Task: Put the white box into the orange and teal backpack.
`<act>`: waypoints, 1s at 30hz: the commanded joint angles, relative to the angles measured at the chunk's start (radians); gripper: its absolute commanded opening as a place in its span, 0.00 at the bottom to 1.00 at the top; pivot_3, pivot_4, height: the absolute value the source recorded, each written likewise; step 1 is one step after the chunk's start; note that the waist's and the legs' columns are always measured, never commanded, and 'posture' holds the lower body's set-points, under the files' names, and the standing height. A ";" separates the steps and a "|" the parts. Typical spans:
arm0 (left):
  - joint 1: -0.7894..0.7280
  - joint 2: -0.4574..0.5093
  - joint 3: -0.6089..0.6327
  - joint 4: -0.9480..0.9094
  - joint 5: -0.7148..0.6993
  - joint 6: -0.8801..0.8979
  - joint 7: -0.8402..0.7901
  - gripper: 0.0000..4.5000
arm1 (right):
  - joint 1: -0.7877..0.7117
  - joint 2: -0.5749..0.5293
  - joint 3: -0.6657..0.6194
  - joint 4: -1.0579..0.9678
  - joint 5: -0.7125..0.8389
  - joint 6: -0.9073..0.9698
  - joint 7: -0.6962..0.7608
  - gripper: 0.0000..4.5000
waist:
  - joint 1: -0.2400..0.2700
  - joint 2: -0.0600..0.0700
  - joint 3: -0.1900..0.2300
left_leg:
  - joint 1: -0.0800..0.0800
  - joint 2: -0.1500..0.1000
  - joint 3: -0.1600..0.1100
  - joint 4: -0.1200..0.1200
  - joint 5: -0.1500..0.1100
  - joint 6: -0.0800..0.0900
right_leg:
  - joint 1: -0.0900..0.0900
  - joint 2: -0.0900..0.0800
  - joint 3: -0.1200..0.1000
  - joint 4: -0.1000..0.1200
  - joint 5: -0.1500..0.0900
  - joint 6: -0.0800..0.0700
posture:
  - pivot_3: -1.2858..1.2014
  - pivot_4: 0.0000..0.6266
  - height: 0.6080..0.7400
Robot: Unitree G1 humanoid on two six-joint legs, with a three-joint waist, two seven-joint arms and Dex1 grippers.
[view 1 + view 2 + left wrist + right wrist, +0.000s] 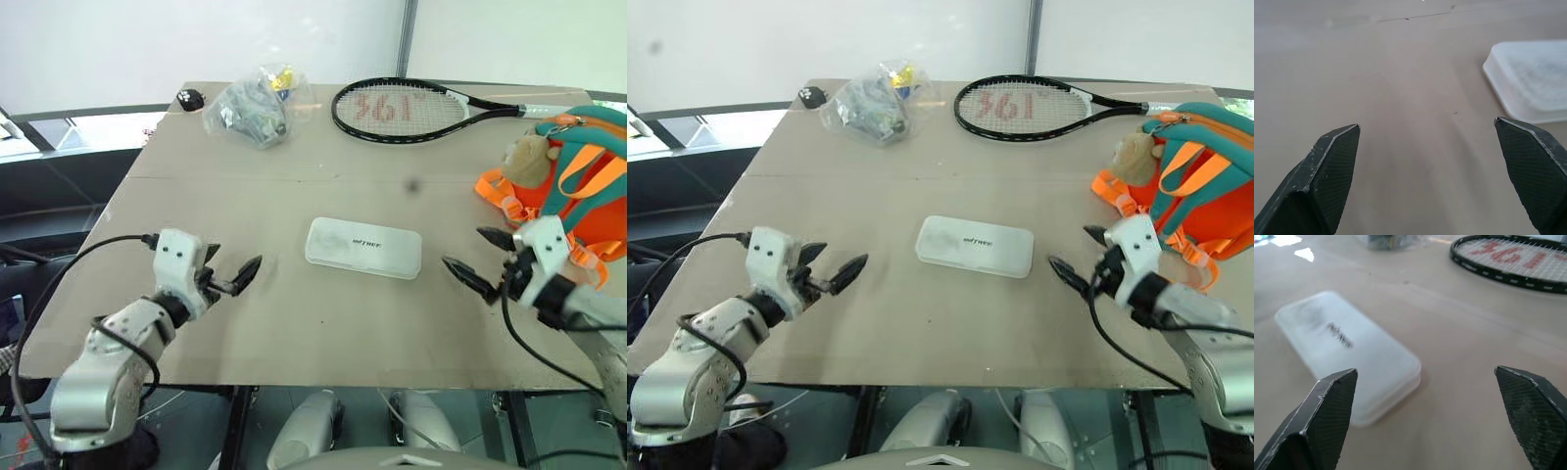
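Both hands, left [238,277] and right [482,260], hung wide open and empty over the table [294,333].
Between them lay the box [363,247], flat, well apart from the backpack [578,181]; it looked stiff, light and slick, so I'd pinch its long edges.

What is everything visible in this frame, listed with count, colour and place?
white box: one, white with small dark lettering, lying flat at the table's middle, between the two grippers, touched by neither.
orange and teal backpack: one, orange with teal trim, at the table's right edge; a tan plush toy hangs on it.
tennis racket: one, black frame with red marks on the strings, at the far side, head toward the middle.
clear plastic bag: one, holding small items, far side, left of the racket.
small black object: one, at the far left corner.
table: one, tan.
left gripper: black fingers, open, left of the box.
right gripper: black fingers, open, right of the box.
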 commanded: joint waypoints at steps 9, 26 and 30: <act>-0.413 -0.051 0.114 0.299 -0.372 0.576 0.163 1.00 | -0.174 -0.054 0.194 0.119 -0.195 0.068 -0.078 0.01 | -0.003 0.000 0.000 | -0.003 -0.001 -0.001 0.003 0.000 0.000 | -0.004 0.000 -0.004 0.003 0.000 0.000 | 0.52 0.24 0.99; -0.648 -0.033 -0.290 0.796 -0.161 0.438 -0.208 1.00 | -0.324 -0.081 0.449 0.150 -0.205 0.256 0.112 0.01 | -0.002 0.000 0.000 | -0.005 -0.002 0.001 0.006 0.000 -0.001 | -0.007 -0.001 -0.001 0.008 0.000 0.000 | 0.52 0.24 0.99; -0.678 -0.102 -0.307 0.878 -0.154 0.415 -0.294 1.00 | -0.368 -0.026 0.482 0.245 -0.238 0.193 0.121 0.01 | -0.002 -0.001 -0.001 | -0.004 -0.003 0.001 0.007 0.000 -0.001 | -0.007 -0.001 -0.001 0.010 0.000 0.000 | 0.52 0.24 0.99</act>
